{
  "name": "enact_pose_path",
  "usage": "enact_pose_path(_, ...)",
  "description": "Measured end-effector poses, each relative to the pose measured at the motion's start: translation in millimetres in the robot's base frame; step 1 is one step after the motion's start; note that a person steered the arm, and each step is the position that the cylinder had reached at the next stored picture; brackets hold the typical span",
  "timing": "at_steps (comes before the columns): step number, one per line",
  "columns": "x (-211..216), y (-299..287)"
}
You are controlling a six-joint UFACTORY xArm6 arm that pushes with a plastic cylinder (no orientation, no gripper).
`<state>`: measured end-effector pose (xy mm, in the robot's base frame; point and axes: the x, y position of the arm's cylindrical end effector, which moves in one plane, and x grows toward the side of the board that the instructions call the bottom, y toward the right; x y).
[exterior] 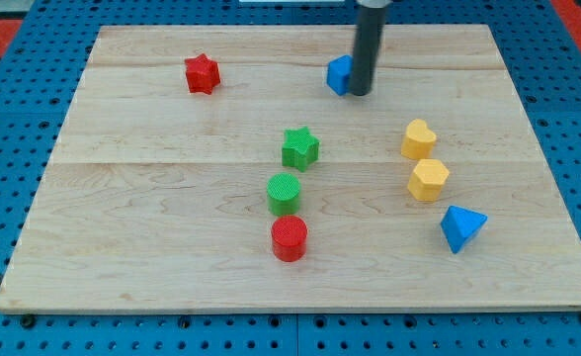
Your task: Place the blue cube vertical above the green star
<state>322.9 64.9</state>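
The blue cube (340, 74) sits near the view's top, right of centre, partly hidden behind my rod. My tip (360, 93) rests on the board right against the cube's right side. The green star (299, 148) lies near the board's middle, below and a little left of the cube.
A red star (202, 74) is at the top left. A green cylinder (284, 193) and a red cylinder (290, 238) sit below the green star. A yellow heart (418, 139), a yellow hexagon (428, 180) and a blue triangular block (461, 227) are at the right.
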Motion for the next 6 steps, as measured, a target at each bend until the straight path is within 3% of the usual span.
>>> enact_pose_path(1,-1.1,-1.2)
enact_pose_path(2,-13.0,71.4)
enact_pose_path(4,-25.6,-12.4)
enact_pose_path(6,-77.8,-37.3)
